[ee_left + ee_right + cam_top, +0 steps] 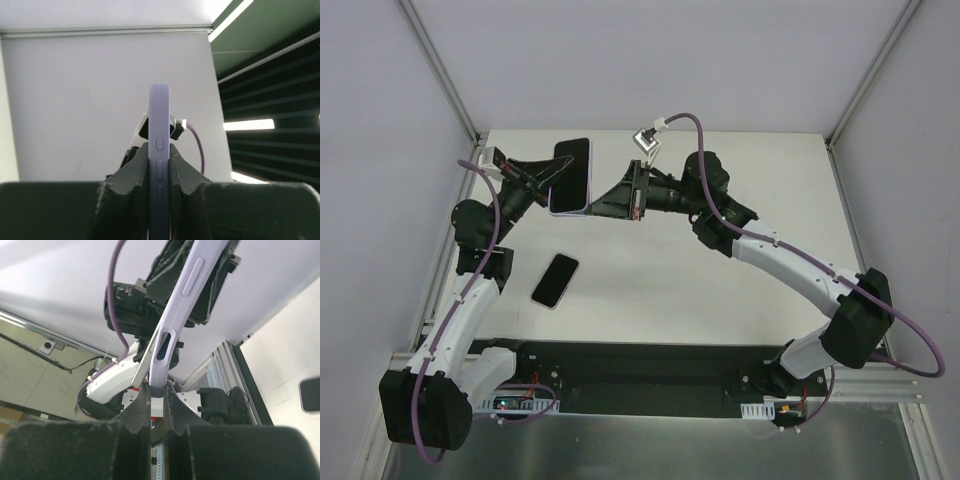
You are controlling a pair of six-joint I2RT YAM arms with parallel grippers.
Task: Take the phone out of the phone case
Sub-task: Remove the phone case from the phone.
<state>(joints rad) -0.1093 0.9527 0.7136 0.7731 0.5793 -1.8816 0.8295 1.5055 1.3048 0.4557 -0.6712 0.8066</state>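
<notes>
The phone (572, 168), dark screen up, sits in a lilac phone case (567, 210) and is held in the air over the back left of the table. My left gripper (552, 178) is shut across it from the left. In the left wrist view its fingers clamp the case's buttoned side (159, 112) front and back. My right gripper (594, 206) is shut on the case's near right corner. In the right wrist view the case (186, 287) rises from the gripper (157, 390), and a thin grey edge (146, 357) stands apart beside it.
A second dark phone (555, 280) lies flat on the white table (720, 290) in front of the left arm and shows at the right edge of the right wrist view (310, 394). White walls and metal posts (440, 70) enclose the table.
</notes>
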